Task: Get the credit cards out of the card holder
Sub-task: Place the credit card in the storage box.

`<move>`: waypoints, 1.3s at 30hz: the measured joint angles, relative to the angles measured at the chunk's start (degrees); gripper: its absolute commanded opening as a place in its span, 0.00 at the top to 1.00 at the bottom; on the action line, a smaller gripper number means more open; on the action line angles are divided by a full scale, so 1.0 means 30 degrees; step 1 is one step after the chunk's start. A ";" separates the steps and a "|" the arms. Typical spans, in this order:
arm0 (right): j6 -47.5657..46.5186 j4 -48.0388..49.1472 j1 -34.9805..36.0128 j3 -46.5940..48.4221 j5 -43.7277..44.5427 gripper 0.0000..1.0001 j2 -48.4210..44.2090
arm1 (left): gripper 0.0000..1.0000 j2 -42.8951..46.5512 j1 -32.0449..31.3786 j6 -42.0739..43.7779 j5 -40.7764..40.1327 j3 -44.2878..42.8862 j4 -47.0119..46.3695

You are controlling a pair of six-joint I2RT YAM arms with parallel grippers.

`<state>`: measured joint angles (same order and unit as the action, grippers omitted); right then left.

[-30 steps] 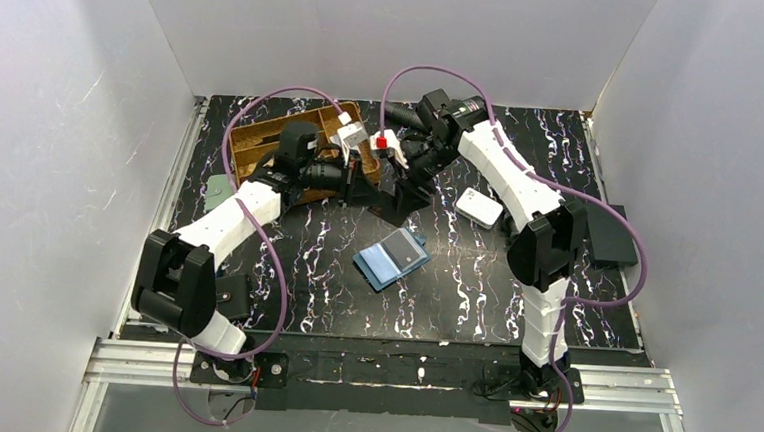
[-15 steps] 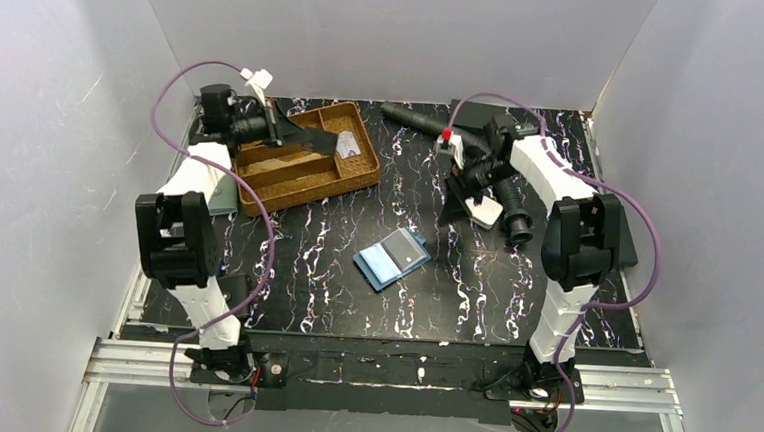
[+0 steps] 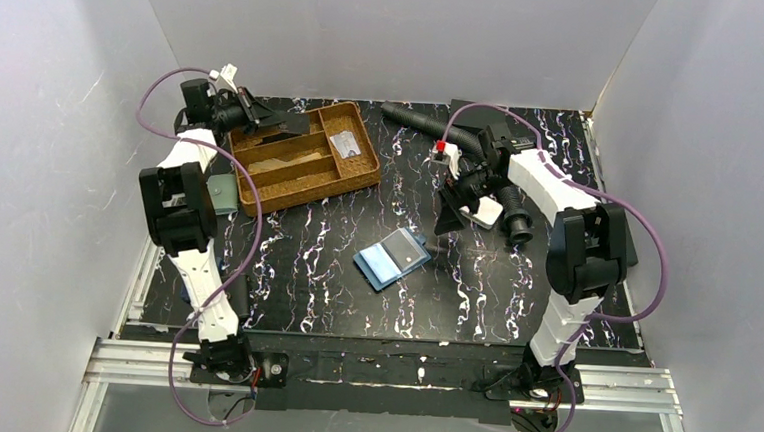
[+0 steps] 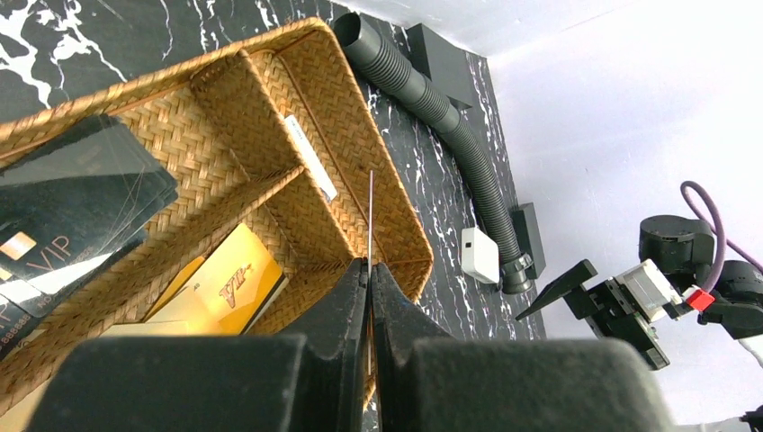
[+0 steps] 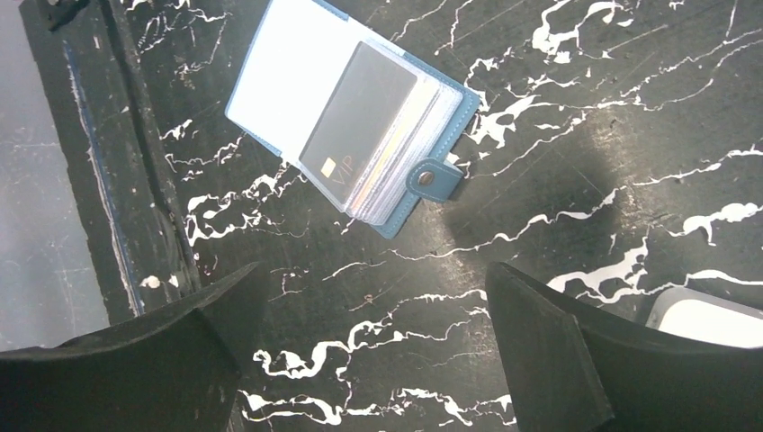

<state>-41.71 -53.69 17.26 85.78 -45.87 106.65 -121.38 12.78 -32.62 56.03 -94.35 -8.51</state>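
The left gripper (image 4: pixel 370 264) is pinched tight on a thin credit card (image 4: pixel 370 216), which shows only edge-on as a pale line rising from between its fingertips. It hangs over the woven basket (image 3: pixel 311 196) at the far left of the table (image 3: pixel 303 291). The right gripper (image 5: pixel 371 270) stands wide apart with nothing between its fingers, above the table. The card holder (image 3: pixel 391 259) lies open and flat near the middle of the table, apart from both grippers. In the top view its left half is plain pale blue. Its right half carries clear sleeves with a dark card (image 5: pixel 358 121) marked VIP on top and the edges of more cards fanned beneath. A small snap tab (image 5: pixel 435 178) sticks out at that side. Farther back, the basket holds dark VIP cards (image 4: pixel 81 207) in one compartment and a yellow card (image 4: pixel 225 270) in the next. A white box (image 3: pixel 482 211) lies just beside the right gripper, touching the open end of a black corrugated hose (image 3: pixel 433 127) that runs along the back of the table.
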 measured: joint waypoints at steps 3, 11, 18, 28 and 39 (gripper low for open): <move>-0.0073 -0.0211 0.0000 0.0189 0.0466 0.02 0.0044 | 1.00 -0.0233 0.0007 -0.0153 -0.0066 -0.0036 0.0066; -0.2331 -0.3512 0.0000 0.5858 0.2310 0.02 0.2543 | 1.00 -0.1202 0.0189 -0.0226 -0.0481 -0.2004 -0.0117; -0.3249 -0.5122 0.0160 0.7716 0.3745 0.02 0.3840 | 1.00 -0.2259 0.0306 -0.0889 -0.0998 -0.2368 -0.1851; -0.3577 -0.4779 0.0160 0.4175 0.4087 0.02 0.1494 | 1.00 -0.2200 0.0459 -0.1450 -0.1880 0.0284 -0.4029; -0.1676 -0.3009 0.0146 0.3942 0.4240 0.02 0.0612 | 1.00 -0.2616 0.0561 -0.2076 -0.2543 0.0138 -0.4983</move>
<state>-46.74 -62.72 17.69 97.60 -33.15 108.49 -129.23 14.46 -38.85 48.40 -93.93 -23.46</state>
